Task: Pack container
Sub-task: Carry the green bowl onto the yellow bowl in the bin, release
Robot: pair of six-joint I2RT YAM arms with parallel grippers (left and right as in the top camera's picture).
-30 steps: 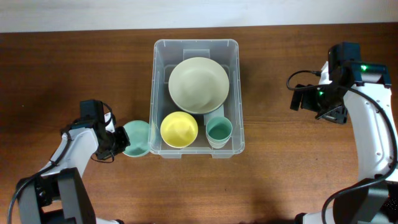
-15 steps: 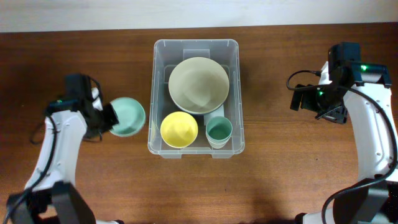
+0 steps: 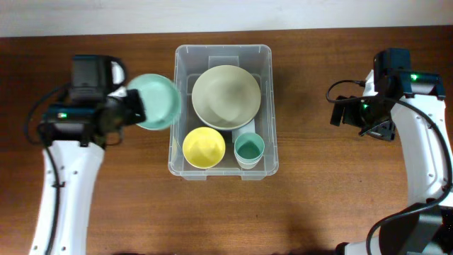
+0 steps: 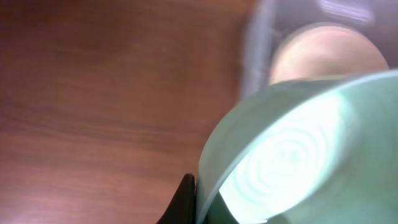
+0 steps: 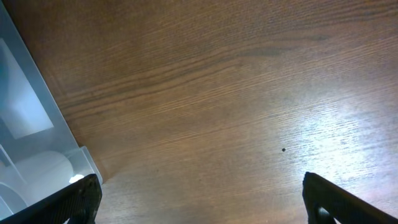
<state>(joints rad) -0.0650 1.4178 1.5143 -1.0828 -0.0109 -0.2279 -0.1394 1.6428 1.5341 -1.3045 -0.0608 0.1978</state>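
The clear plastic container (image 3: 268,106) stands at the table's middle. It holds a large pale green bowl (image 3: 226,95), a yellow bowl (image 3: 204,146) and a teal cup (image 3: 249,149). My left gripper (image 3: 136,108) is shut on the rim of a mint green bowl (image 3: 157,101) and holds it raised beside the container's left wall. In the left wrist view the mint bowl (image 4: 298,155) fills the lower right, with the container (image 4: 255,50) blurred behind it. My right gripper (image 5: 199,199) is open and empty over bare table, right of the container (image 5: 25,124).
The brown wooden table (image 3: 333,184) runs all round the container. A white wall edge lies along the far side. The right arm (image 3: 425,142) stands at the right edge.
My left gripper has lifted the mint bowl off the table at the container's lower left and carried it up and toward the container's left rim. The right arm has not moved.
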